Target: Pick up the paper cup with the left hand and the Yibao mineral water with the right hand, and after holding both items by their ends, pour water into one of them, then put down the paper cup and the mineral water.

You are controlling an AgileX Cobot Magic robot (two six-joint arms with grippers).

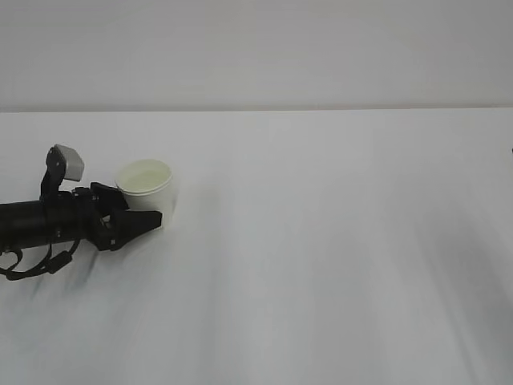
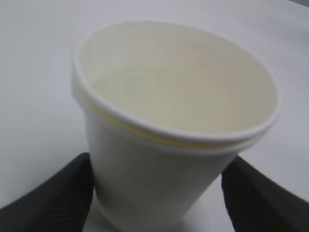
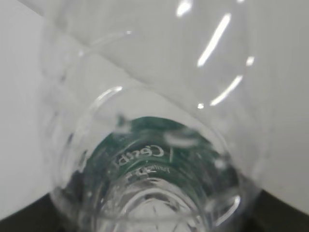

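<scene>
One broad white counter (image 1: 321, 265) fills nearly everything, running back to a pale wall. From the left edge the long black left arm (image 1: 36, 224) reaches in low over the surface, cables looping beneath it and a grey camera block (image 1: 67, 162) perched on top. Its gripper (image 1: 143, 210) sits at the paper cup (image 1: 145, 186), which stands upright on the counter with its mouth open to the ceiling. In the left wrist view the cup (image 2: 169, 140) is between the two black fingers (image 2: 53, 203), one on either side of its lower wall and very close to it; the jaws are spread about the cup's width, and I cannot tell whether they actually press it.

Over on the right, only the wrist camera shows anything: the clear, ribbed Yibao mineral water bottle (image 3: 149, 145), green label visible through the plastic, fills that view end-on. Dark gripper parts (image 3: 29, 217) show at the bottom corners beside it, and whether they clamp it cannot be told.
</scene>
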